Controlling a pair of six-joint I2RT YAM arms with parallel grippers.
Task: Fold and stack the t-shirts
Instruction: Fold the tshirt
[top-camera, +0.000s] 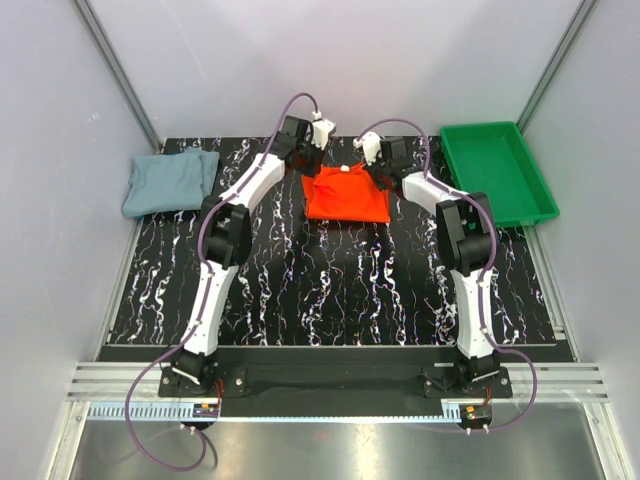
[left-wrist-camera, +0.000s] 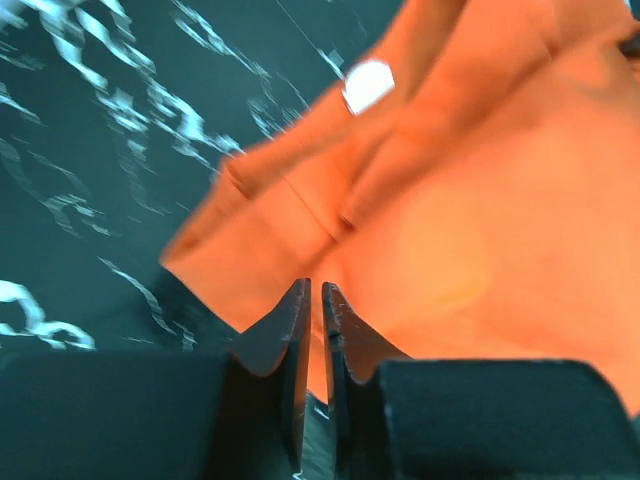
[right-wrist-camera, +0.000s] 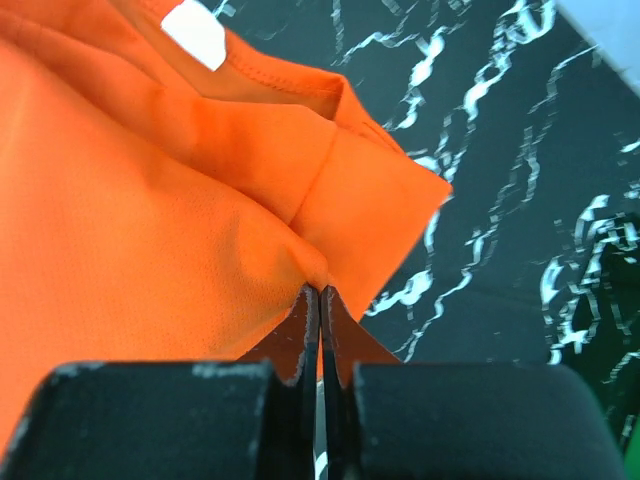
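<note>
The orange-red t-shirt (top-camera: 346, 196) lies folded into a rough square at the back middle of the black marbled mat, its white neck label (left-wrist-camera: 367, 85) showing. My left gripper (top-camera: 314, 157) hovers at the shirt's back left corner. In the left wrist view its jaws (left-wrist-camera: 315, 287) stand a narrow slit apart, with nothing pinched and orange cloth (left-wrist-camera: 460, 220) just beyond the tips. My right gripper (top-camera: 373, 165) is at the back right corner, shut (right-wrist-camera: 320, 290) on a small fold of the orange shirt (right-wrist-camera: 150, 230). The grey-blue t-shirt (top-camera: 170, 181) lies folded at the back left.
A green plastic tray (top-camera: 497, 172) sits at the back right, beside the right arm. The black marbled mat (top-camera: 330, 290) runs between the two arm bases, with grey walls on both sides and behind.
</note>
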